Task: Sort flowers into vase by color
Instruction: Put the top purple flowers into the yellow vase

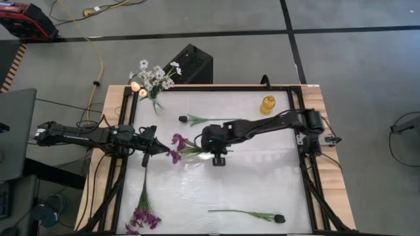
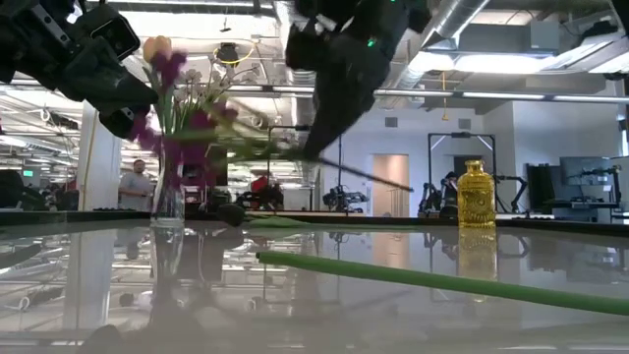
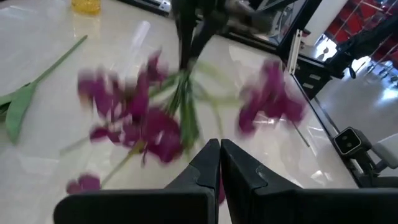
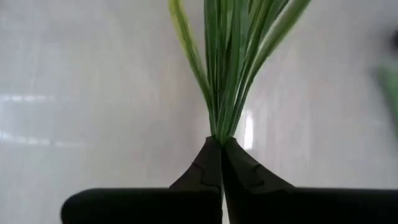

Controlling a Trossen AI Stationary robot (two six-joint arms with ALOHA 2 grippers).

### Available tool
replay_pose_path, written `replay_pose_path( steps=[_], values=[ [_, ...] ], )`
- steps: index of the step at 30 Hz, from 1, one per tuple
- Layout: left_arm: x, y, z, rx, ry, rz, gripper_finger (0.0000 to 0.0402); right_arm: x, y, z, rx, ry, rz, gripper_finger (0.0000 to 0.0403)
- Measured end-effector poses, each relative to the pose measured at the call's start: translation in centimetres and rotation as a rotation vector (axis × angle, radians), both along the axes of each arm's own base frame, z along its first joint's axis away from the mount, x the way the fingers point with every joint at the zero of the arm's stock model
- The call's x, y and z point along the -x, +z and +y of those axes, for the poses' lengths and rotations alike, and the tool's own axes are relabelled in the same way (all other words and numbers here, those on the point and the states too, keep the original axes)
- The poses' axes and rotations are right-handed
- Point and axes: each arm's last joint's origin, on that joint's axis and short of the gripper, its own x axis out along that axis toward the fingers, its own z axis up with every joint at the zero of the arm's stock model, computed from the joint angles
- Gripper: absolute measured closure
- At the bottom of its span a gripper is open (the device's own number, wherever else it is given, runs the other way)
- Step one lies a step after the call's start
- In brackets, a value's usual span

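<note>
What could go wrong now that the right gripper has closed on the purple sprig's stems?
The right gripper pinches the purple sprig partway along the stems, so it may slip or swing. The shut left gripper sits right beside the blossoms and could snag them. The vase already holds white flowers, risking mixed colors.

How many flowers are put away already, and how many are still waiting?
Done: white and peach flowers stand in a vase at the table's back left. In hand: the right tool is shut on a purple sprig's stems. Left: another purple sprig and two dark-budded stems lie on the table.
</note>
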Motion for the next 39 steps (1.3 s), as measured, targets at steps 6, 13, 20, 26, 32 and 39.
replay_pose_path(
  steps=[6,13,20,26,32,39],
  values=[
    [0.1,-0.2,0.0,-0.001,0.0,0.019,0.0401,4.9,2.7,-2.1,0.021,-0.101,-0.175,0.0382],
    [0.1,-0.4,0.0,0.004,0.001,0.046,0.0401,12.9,5.1,-4.4,0.071,-0.322,-0.418,0.0382],
    [0.1,-0.5,0.0,-0.021,-0.004,0.05,0.0401,19.4,6.5,-6.6,0.257,-0.607,-0.666,0.0382],
    [0.1,-0.5,0.1,-0.038,0.024,0.048,0.0401,23.1,5.5,-8.9,0.421,-0.809,-0.841,0.0382],
    [0.1,-0.5,0.1,-0.026,0.034,0.049,0.0401,25.1,3.8,-10.8,0.537,-0.938,-0.921,0.0382],
    [0.1,-0.5,0.1,-0.012,0.041,0.051,0.0401,26.0,3.3,-12.2,0.623,-0.99,-0.867,0.0382]
  ],
)
